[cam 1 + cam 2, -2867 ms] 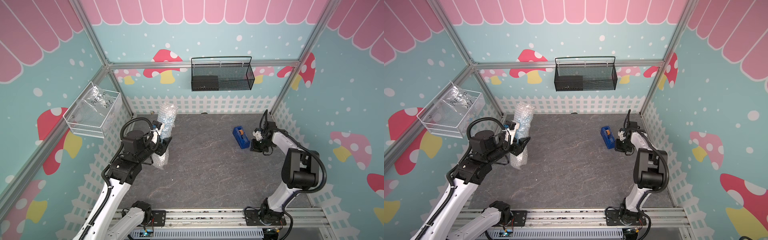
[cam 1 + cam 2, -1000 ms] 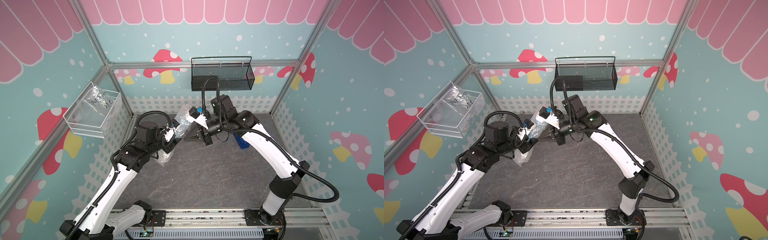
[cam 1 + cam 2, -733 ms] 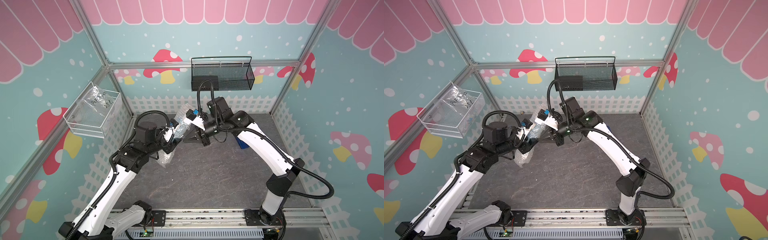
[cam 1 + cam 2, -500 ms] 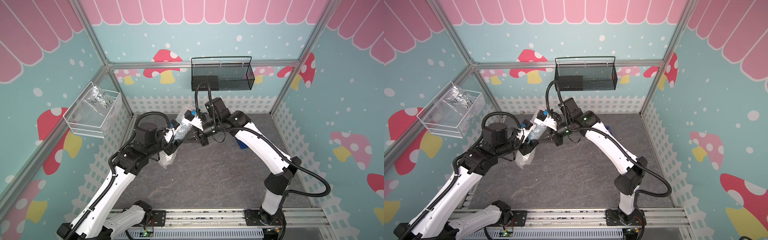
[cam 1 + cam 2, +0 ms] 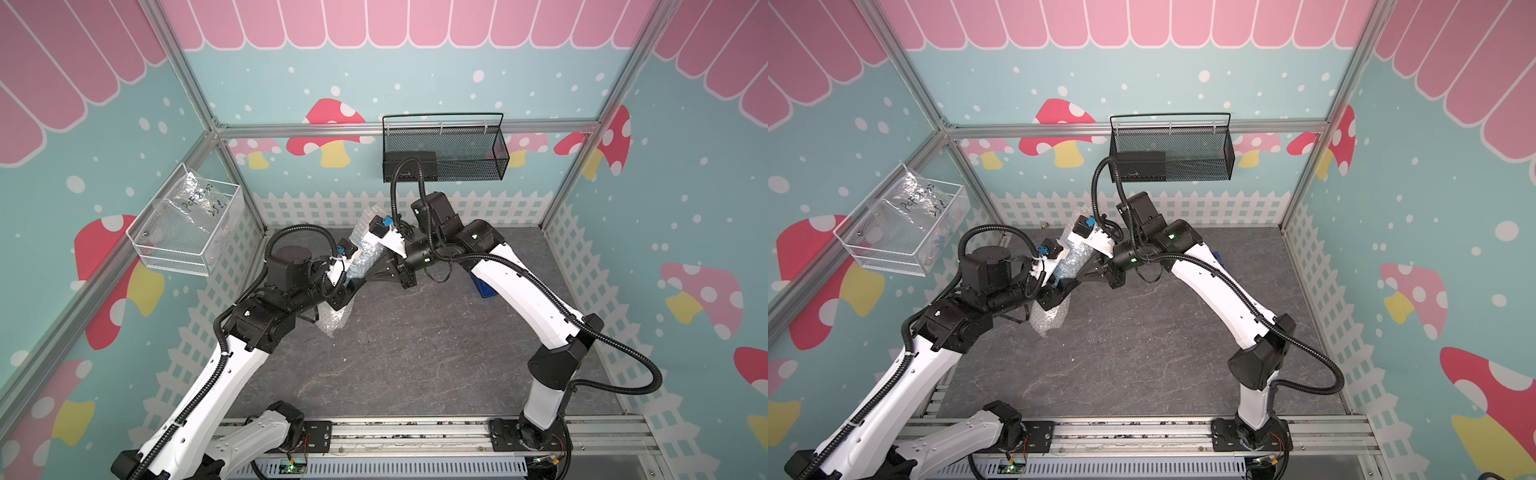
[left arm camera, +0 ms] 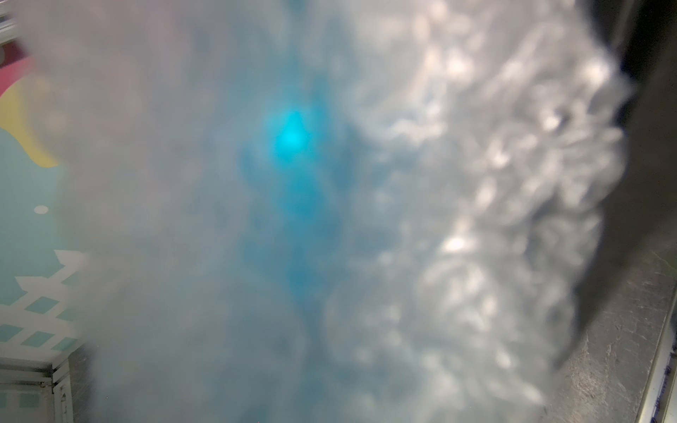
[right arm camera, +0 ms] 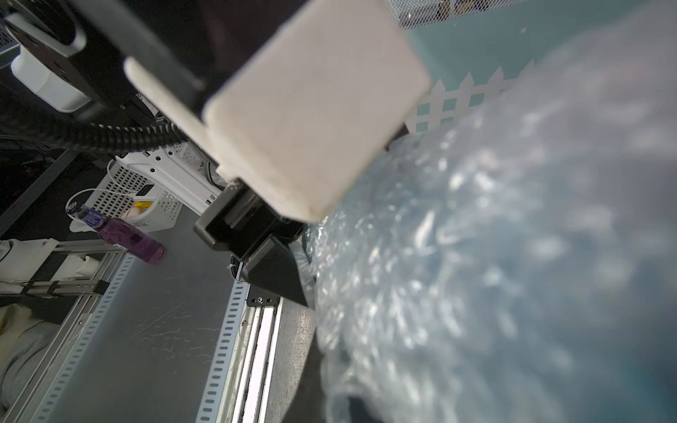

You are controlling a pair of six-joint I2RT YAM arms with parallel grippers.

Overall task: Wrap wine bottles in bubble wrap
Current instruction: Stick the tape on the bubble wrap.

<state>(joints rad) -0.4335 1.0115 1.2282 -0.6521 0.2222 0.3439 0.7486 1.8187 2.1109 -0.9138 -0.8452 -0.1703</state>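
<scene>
Bubble wrap (image 5: 335, 321) round blue bottle (image 5: 358, 266), inside left hand (image 5: 350, 286)

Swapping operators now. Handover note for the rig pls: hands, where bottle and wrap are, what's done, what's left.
Left hand: clamped round the clear small-bubble plastic wrap, which is held up and tilted.
Right hand: shut, tips at the wrap's side; can't tell if it pinches a fold.
Things: small clear bottle of blue liquid is inside the wrap and shows only as a blue glow.
Done: bottle looks rolled in; a loose tail hangs below the left hand.
Left: probably tidy the ends and secure. The blue boxy tape dispenser sits on the grey table, partly hidden by the right arm.
</scene>
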